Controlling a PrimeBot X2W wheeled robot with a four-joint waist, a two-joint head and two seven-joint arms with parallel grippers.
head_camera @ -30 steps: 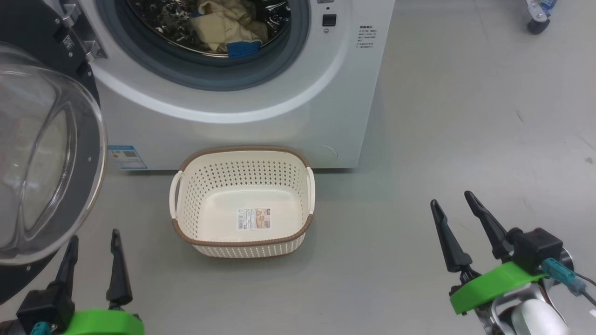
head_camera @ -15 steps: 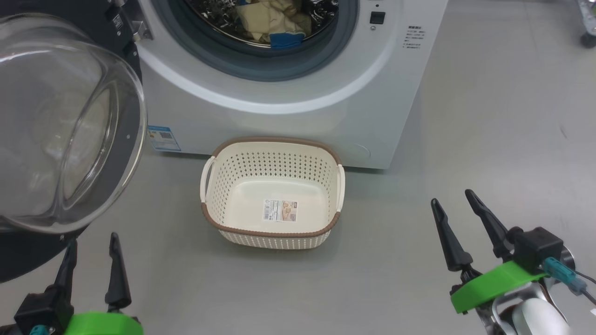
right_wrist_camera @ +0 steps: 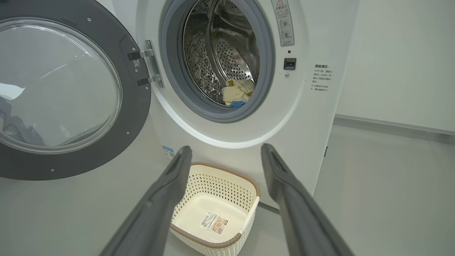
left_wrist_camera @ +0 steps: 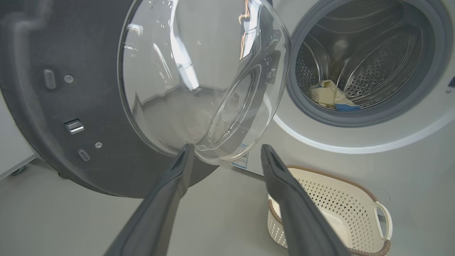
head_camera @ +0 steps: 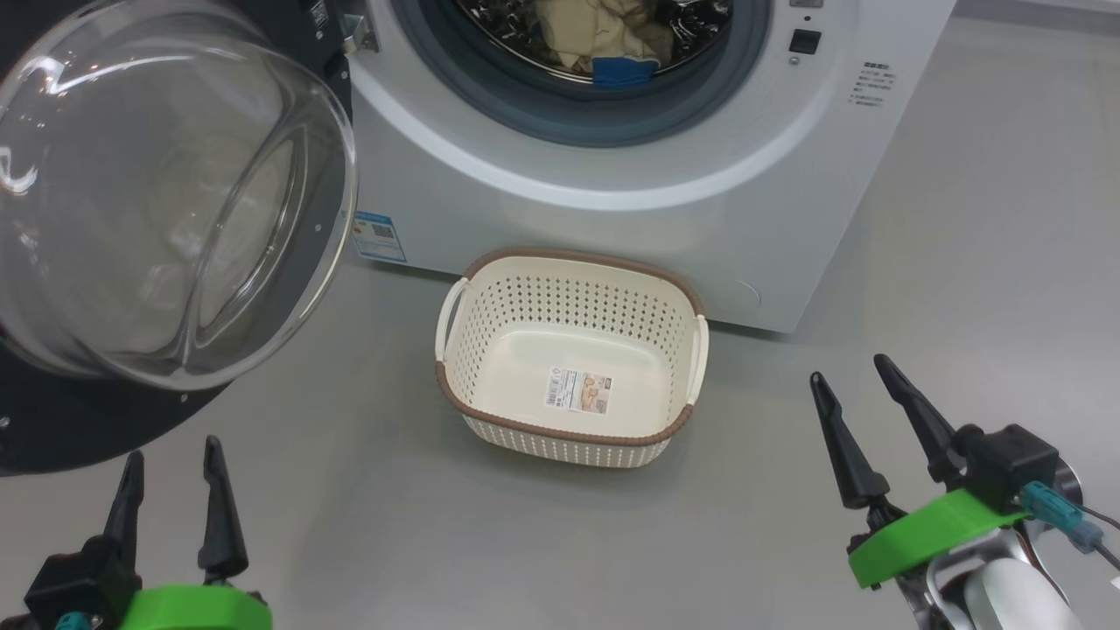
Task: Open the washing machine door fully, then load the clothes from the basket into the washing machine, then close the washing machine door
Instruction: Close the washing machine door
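Hanging open leftward, washing machine door (head_camera: 166, 192), glass bulging outward; left gripper (head_camera: 172, 448), right gripper (head_camera: 847, 367) apart, empty

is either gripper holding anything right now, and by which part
Nothing is held. The left gripper and right gripper both stand open, nothing between their fingers; the clothes lie in the washing machine and the basket is empty.
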